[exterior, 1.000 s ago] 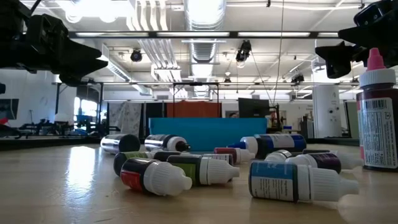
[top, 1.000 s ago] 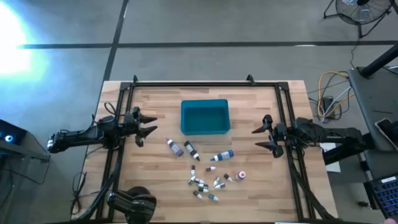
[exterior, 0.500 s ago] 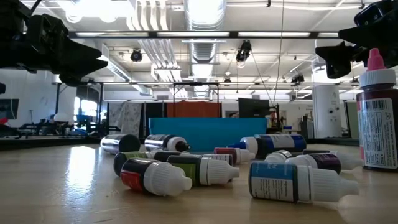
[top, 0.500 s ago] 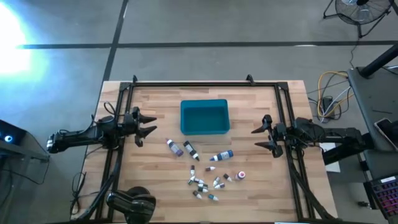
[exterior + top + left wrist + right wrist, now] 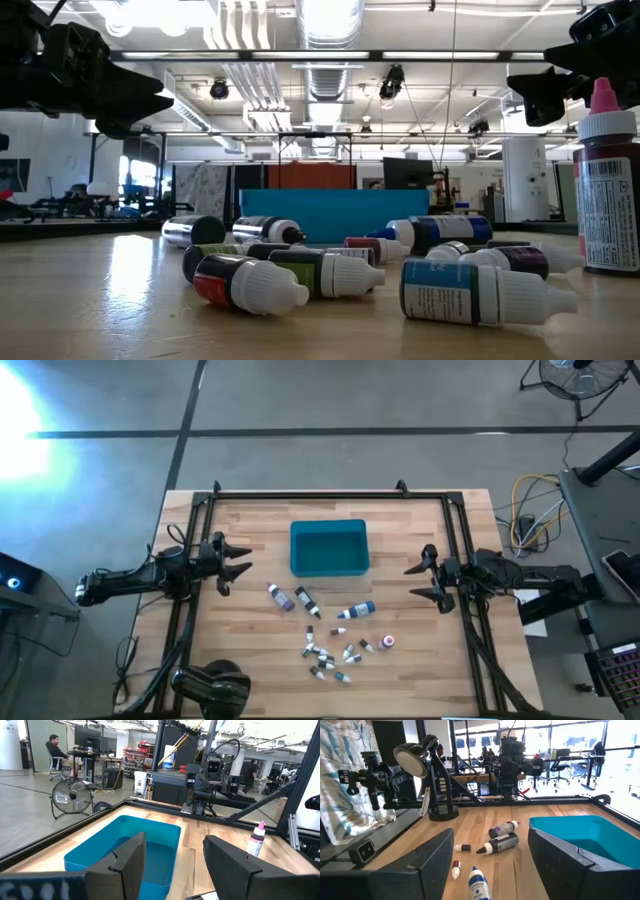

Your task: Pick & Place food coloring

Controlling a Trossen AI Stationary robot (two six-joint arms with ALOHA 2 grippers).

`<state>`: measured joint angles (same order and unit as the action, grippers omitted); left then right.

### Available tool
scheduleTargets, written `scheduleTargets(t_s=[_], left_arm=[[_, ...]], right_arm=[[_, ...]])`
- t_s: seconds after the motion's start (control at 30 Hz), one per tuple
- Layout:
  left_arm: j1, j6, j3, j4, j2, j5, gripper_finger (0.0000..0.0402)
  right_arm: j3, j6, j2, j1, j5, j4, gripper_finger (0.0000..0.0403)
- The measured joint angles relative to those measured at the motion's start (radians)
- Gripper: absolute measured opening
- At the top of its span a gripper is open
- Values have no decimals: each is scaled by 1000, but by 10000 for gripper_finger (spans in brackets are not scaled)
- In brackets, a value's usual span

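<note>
Two grippers, both partly open, both empty: left gripper (image 5: 240, 563) and right gripper (image 5: 417, 582) hovering at opposite table edges. Between them, one teal bin (image 5: 329, 547). Nearer the camera than the bin, roughly fifteen food coloring bottles (image 5: 331, 645) scattered flat, one (image 5: 606, 180) upright; dark, blue and red bodies, pale caps. Beneath, a pale wooden table (image 5: 260, 630). Beyond, an open workshop with a floor fan (image 5: 72, 800) and a seated person (image 5: 55, 751).
</note>
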<state>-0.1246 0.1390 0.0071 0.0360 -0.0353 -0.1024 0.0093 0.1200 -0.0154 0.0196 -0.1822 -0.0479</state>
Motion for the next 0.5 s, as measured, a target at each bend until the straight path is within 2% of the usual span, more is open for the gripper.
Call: scheduleTargets(t_s=[0.33, 0.37, 0.5], left_arm=[[0, 0, 0, 0, 0, 0, 176], [0, 0, 0, 0, 0, 0, 176], [0, 0, 0, 0, 0, 0, 176]], right_arm=[[0, 30, -1, 0, 6, -11, 249], [0, 99, -2, 0, 24, -25, 249], [0, 565, -3, 0, 112, -61, 249]])
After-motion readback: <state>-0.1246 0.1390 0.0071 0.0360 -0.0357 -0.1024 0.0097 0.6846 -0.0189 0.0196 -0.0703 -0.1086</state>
